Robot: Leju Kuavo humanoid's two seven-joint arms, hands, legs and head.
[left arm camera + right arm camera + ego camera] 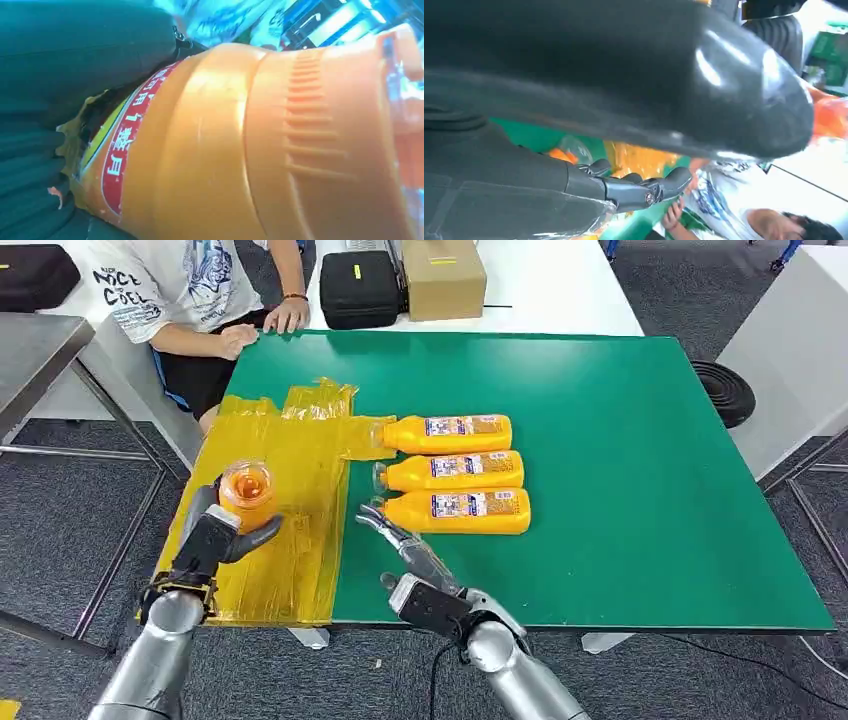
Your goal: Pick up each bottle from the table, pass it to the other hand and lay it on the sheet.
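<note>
Left hand (215, 535) grips orange bottle (246, 492) upright above yellow sheet (290, 540); right hand (400, 540) empty, fingers spread, near three bottles on table (640, 490). Best tipped sideways, lowered flat onto sheet, then released gently against rolling.

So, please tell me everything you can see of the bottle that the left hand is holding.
The bottle is orange plastic with a ribbed orange cap and a red-edged printed label. It stands roughly upright, seen from above, gripped by the left hand over the yellow sheet. Whether it touches the sheet is unclear.
</note>
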